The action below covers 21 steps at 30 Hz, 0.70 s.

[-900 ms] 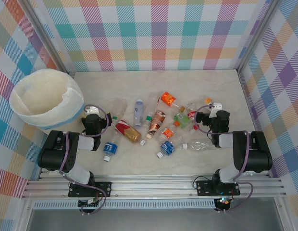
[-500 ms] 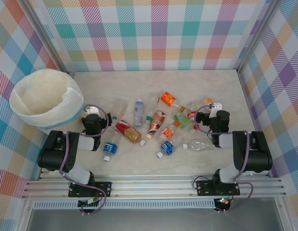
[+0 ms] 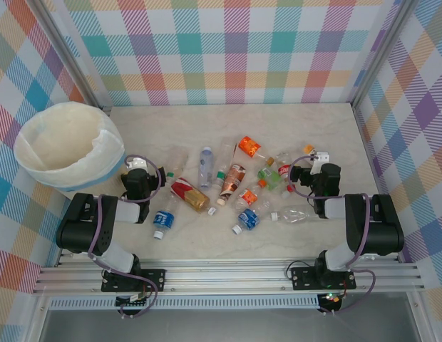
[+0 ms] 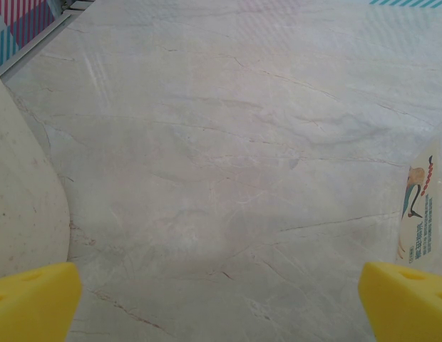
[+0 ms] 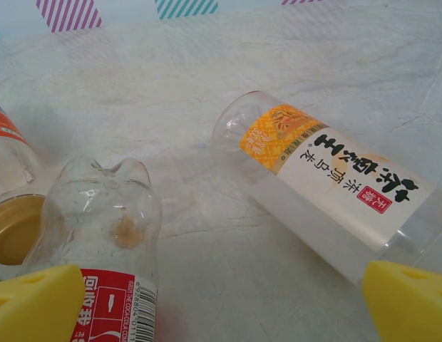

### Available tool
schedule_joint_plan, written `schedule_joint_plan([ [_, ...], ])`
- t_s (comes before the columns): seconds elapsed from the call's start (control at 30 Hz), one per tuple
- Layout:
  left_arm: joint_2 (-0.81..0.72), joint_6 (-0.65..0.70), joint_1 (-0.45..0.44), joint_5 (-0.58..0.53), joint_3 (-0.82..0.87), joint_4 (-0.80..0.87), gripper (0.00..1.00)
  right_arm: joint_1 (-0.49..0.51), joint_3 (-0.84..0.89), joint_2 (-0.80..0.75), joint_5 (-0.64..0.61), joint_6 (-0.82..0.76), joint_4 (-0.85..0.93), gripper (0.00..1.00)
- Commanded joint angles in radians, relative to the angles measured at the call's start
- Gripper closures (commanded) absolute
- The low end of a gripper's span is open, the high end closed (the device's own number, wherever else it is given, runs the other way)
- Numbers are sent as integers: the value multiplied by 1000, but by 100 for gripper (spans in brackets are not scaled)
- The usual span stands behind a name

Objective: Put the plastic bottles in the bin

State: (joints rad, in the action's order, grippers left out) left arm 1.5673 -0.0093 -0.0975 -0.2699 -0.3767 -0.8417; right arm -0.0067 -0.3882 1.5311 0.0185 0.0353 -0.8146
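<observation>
Several crushed plastic bottles lie across the middle of the table, among them a red-labelled one [image 3: 189, 194], a blue-labelled one [image 3: 162, 219], a brown one [image 3: 234, 178] and an orange one [image 3: 248, 147]. The white bin [image 3: 68, 146] stands at the far left. My left gripper [image 3: 138, 165] rests low between the bin and the bottles; it is open [image 4: 221, 303] over bare table, with the bin wall [image 4: 21, 214] on its left. My right gripper [image 3: 311, 160] is open [image 5: 224, 303] too, between a red-labelled cola bottle [image 5: 100, 221] and a bottle with a white and orange label [image 5: 321, 171], gripping neither.
Plaid walls close in the table on three sides. A bottle label [image 4: 420, 206] shows at the right edge of the left wrist view. A clear bottle [image 3: 296, 214] lies near the right arm. A yellow cap ring [image 5: 14, 228] sits at the left of the right wrist view.
</observation>
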Motion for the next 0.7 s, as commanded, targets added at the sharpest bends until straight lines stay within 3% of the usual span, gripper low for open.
schedule_joint_plan([
  [0.0, -25, 15, -2, 18, -12, -10, 0, 5, -15, 3, 3, -19, -27, 0],
  [0.17, -141, 10, -4, 13, -10, 95, 0, 6, -34, -45, 44, -34, 40, 0],
  [0.33, -310, -75, -18, -31, -90, 415, 0, 7, -74, -189, 77, -42, 239, 0],
  [0.47, -408, -157, -47, -47, -113, 542, 0, 6, -112, -279, 93, 2, 354, 0],
  [0.67, -488, -378, -85, 14, -228, 852, 0, 0, -246, -286, -30, 92, 553, 0],
])
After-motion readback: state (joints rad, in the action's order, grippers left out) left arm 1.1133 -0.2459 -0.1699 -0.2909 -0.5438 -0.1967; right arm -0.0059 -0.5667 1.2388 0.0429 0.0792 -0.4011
